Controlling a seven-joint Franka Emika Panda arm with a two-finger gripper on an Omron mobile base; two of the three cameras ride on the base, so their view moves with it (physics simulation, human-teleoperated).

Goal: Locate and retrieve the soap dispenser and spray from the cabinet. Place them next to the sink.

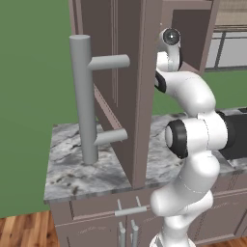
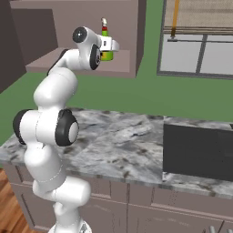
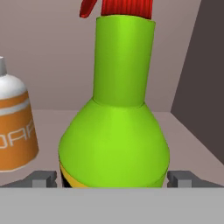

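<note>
We see the claw point(image 3: 113, 178) spread wide, one dark fingertip point(image 3: 43, 178) on each side of the lime-green spray bottle point(image 3: 114, 131), whose broad base sits between them; whether either tip touches the bottle we cannot tell. The bottle stands upright with a red top on the mauve-brown cabinet shelf point(image 3: 192, 140). Just beside it in the hand view stands the orange-and-white soap dispenser point(image 3: 13, 127), also upright on that shelf.

From the right base view, the bottle point(image 2: 107, 50) shows just past the hand, inside the open cabinet point(image 2: 123, 27). From the left base view the cabinet door point(image 1: 130, 96) stands swung open toward us, its thick grey bar handle point(image 1: 84, 96) hanging over the grey-veined marble countertop point(image 1: 87, 169). The dark sink point(image 2: 198, 152) is set into the same counter, well apart from the cabinet, below a window point(image 2: 200, 41) in the green wall point(image 2: 150, 93).

The white arm point(image 2: 50, 132) rises from the base, bends at the elbow and reaches up into the cabinet.
</note>
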